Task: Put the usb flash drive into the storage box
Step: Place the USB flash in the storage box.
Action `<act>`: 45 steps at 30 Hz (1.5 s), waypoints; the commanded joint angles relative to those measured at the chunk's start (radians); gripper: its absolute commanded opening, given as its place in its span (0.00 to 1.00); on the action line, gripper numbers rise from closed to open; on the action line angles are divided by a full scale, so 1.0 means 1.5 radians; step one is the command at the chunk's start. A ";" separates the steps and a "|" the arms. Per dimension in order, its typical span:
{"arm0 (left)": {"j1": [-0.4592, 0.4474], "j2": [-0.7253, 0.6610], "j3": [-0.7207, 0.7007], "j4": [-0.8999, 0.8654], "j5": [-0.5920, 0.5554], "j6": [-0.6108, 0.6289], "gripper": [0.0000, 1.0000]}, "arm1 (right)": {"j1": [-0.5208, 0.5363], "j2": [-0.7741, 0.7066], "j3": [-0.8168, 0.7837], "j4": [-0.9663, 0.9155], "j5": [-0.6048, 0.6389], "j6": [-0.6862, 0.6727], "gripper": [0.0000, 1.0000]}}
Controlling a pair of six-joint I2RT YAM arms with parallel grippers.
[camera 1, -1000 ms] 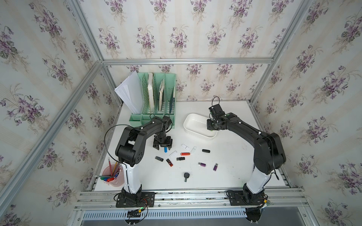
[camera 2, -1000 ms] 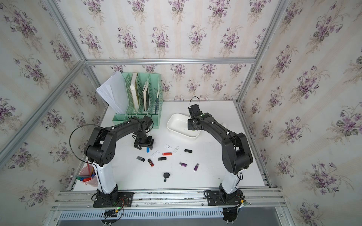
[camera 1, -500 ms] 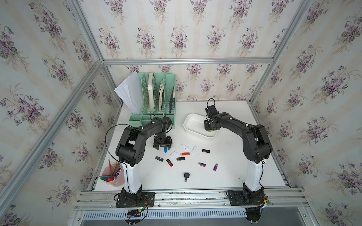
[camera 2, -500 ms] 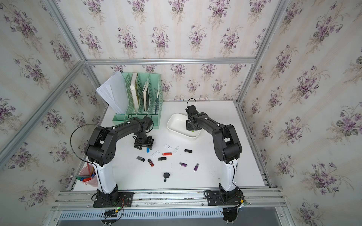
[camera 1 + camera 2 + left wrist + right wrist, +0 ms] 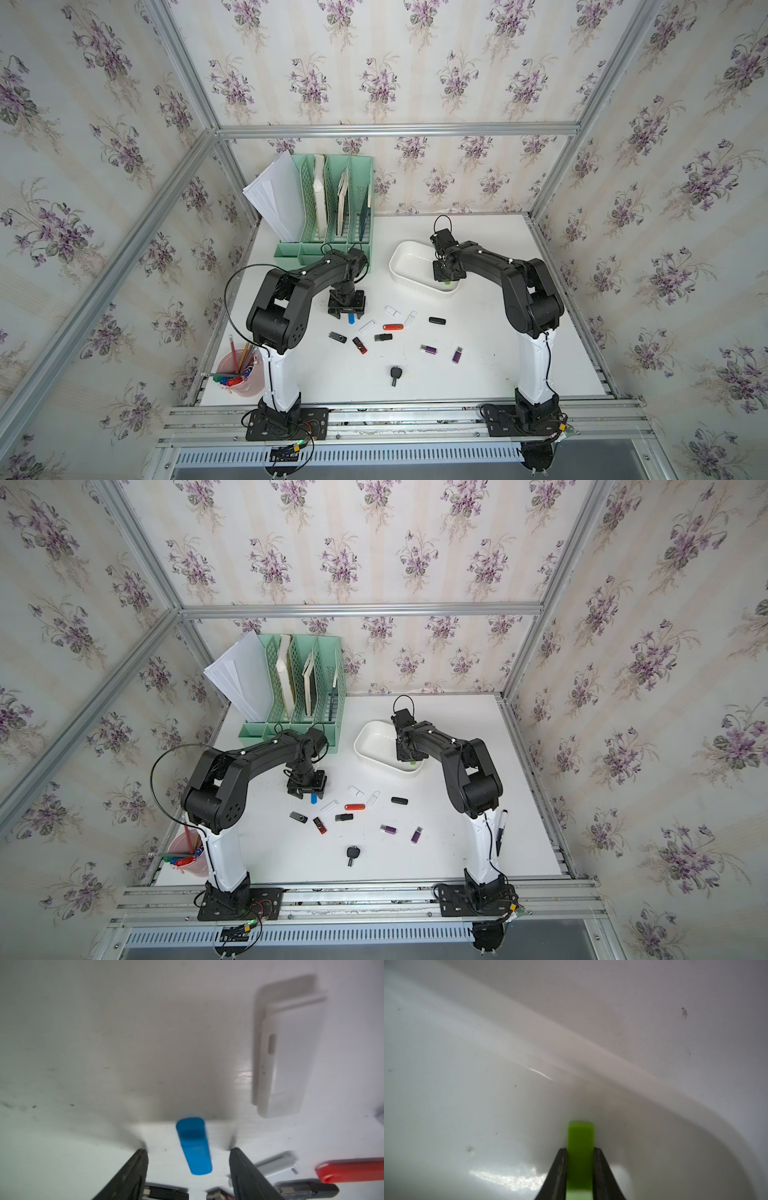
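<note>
The right gripper (image 5: 580, 1150) pinches a green usb flash drive (image 5: 580, 1136) low inside the storage box (image 5: 409, 259), just right of the middle in both top views, probably so it drops softly. The left gripper (image 5: 188, 1152) is spread around a blue drive (image 5: 194, 1147) (not touching it), ready to grab.

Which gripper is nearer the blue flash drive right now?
Left. The left gripper straddles the blue flash drive, jaws apart on either side. The right gripper is away inside the storage box, shut on a green drive.
</note>
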 commanded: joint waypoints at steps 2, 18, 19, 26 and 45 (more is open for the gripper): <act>-0.002 -0.002 -0.004 0.002 -0.012 -0.008 0.59 | 0.000 0.009 -0.003 -0.003 0.005 -0.004 0.26; -0.017 -0.014 -0.027 0.038 -0.039 -0.008 0.43 | 0.004 -0.037 -0.015 0.005 -0.027 -0.003 0.62; -0.018 -0.012 -0.027 0.038 -0.041 -0.010 0.43 | 0.007 -0.045 -0.018 0.004 -0.026 -0.004 0.63; -0.021 -0.008 -0.031 0.042 -0.046 -0.011 0.37 | 0.017 -0.108 -0.047 0.012 -0.030 -0.007 0.68; -0.021 -0.018 -0.016 0.023 -0.052 -0.005 0.25 | -0.013 -0.236 -0.121 -0.002 0.015 0.017 0.71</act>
